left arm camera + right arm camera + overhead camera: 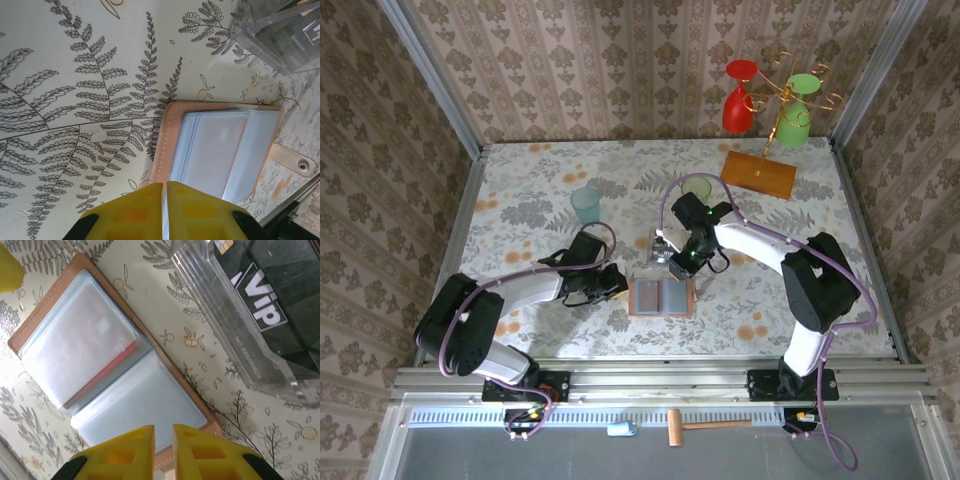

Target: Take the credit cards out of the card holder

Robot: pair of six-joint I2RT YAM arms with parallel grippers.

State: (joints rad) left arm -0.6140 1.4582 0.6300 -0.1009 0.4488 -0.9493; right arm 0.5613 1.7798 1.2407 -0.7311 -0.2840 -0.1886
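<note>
Now, with the left gripper clenched at the edge of the card holder, the barely parted, empty right gripper should next pinch the red card ahead-left of its jaws.

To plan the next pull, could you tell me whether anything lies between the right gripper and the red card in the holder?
Only the holder's own clear pockets: the red card lies under one, on the half away from the right gripper. Nothing else visible intervenes.
</note>
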